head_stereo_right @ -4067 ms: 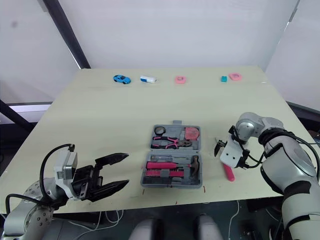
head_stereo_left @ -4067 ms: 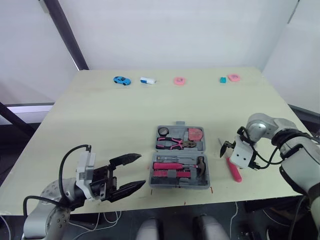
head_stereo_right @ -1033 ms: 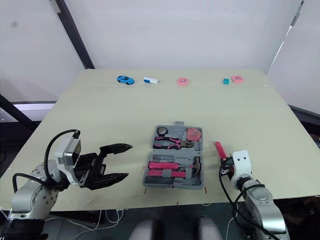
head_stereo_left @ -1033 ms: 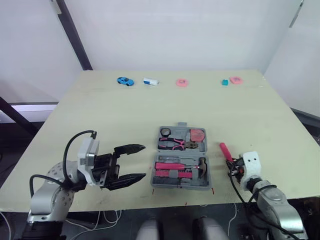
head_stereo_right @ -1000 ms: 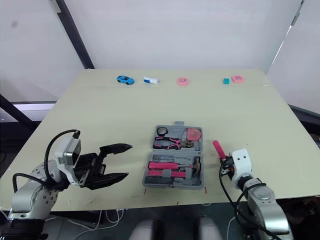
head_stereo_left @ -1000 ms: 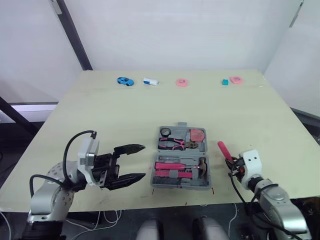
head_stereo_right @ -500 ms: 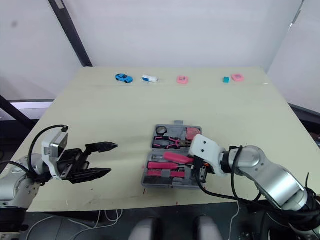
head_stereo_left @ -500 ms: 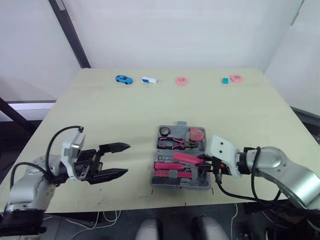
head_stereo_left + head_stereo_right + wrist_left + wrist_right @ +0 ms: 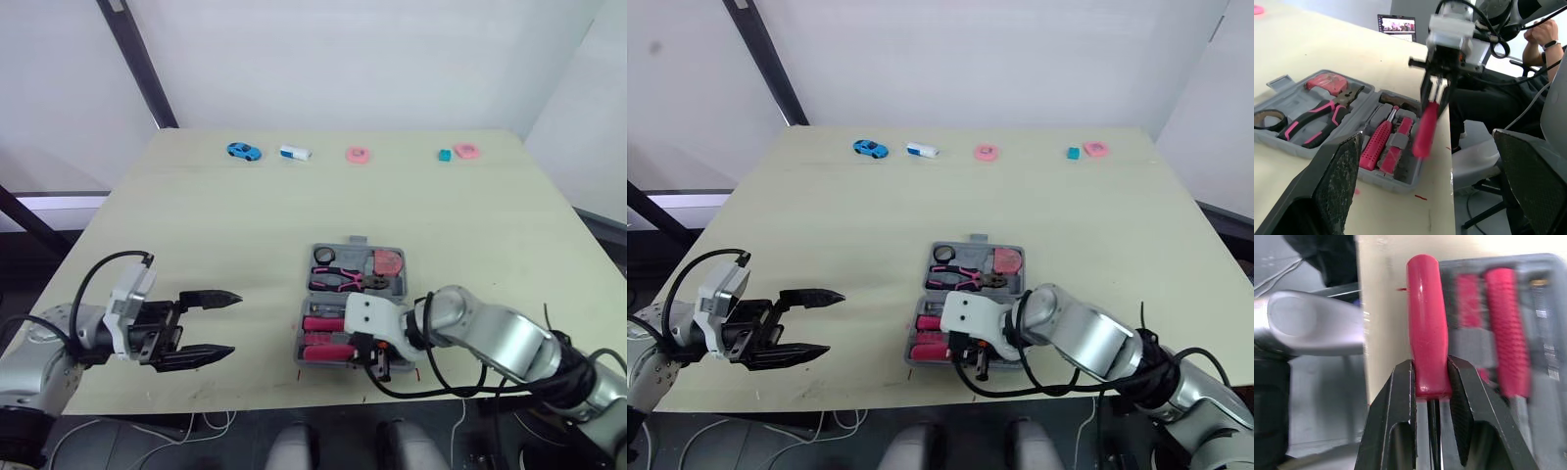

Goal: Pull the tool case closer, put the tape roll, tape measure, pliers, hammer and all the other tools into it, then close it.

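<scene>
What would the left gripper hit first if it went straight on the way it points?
Likely the case, its lower half's near edge; bare table lies before it. The red screwdriver in the right gripper hangs right there too, so depth leaves some doubt.

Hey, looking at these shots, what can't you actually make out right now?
Pink-handled tool: its working end, right wrist view; the shaft runs back between the shut jaws of the right gripper, so its type is unclear.
Tool case: right part of its front row, head views; the right gripper's white housing covers it.
Small pink pieces at the far edge of the table, head views: too small to identify.
</scene>
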`<state>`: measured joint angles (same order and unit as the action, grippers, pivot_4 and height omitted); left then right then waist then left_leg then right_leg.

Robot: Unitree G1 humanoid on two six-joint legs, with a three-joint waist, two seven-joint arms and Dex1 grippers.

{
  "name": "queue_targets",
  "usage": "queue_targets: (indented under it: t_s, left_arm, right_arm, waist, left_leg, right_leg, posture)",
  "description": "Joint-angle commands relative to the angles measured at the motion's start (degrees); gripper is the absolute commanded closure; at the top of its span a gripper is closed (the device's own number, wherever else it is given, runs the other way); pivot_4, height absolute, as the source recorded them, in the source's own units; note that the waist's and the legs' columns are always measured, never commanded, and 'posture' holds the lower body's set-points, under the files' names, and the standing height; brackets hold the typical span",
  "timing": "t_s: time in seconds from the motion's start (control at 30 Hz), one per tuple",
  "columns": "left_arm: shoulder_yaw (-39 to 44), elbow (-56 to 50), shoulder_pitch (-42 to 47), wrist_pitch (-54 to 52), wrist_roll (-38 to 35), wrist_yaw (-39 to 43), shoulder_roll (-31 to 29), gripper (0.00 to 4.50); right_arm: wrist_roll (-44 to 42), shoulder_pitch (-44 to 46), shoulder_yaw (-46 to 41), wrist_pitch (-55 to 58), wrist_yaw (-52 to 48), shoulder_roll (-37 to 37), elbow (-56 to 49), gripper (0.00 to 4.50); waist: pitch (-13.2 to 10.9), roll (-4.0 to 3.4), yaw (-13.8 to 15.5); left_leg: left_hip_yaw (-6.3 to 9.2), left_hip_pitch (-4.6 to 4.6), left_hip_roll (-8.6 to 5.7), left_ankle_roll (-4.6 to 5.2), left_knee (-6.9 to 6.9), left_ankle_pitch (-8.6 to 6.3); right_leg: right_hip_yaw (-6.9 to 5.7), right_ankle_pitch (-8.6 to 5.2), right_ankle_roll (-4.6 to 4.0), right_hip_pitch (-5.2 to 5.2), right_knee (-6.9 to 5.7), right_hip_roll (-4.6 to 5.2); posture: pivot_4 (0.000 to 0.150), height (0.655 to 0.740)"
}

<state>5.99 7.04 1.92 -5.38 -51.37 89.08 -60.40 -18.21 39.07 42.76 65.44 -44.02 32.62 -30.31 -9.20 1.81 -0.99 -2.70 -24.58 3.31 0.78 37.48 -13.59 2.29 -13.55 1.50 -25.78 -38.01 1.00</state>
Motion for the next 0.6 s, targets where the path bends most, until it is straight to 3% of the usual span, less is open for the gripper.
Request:
queue_targets:
  t_s: [0.03,0.6]
  left_arm:
    - [0.2,-1.6,-0.4,0.9,-1.1,3.4,-1.3,0.00]
    - [-1.4,-1.6,0.5,3.0,1.0,3.4,-1.5,0.00]
  right_arm:
    - [1.5,0.8,0.7,-0.6,1.2,-1.8,1.4,4.14]
    - [5.7,1.4,4.3,-4.0,1.2,-6.4,11.0,4.14]
  waist:
    - [0.0,0.00,0.0]
    - [0.0,0.03,-0.1]
  left_leg:
    - [0.00,0.00,0.00,0.00,0.02,0.00]
    - [-0.01,-0.01,-0.01,0.00,0.08,0.00]
  right_leg:
    - [0.00,0.00,0.00,0.00,-0.02,0.00]
    - [0.00,0.12,0.16,0.01,-0.05,-0.01]
  posture:
    - [0.150,0.7400]
    - [0.150,0.7400]
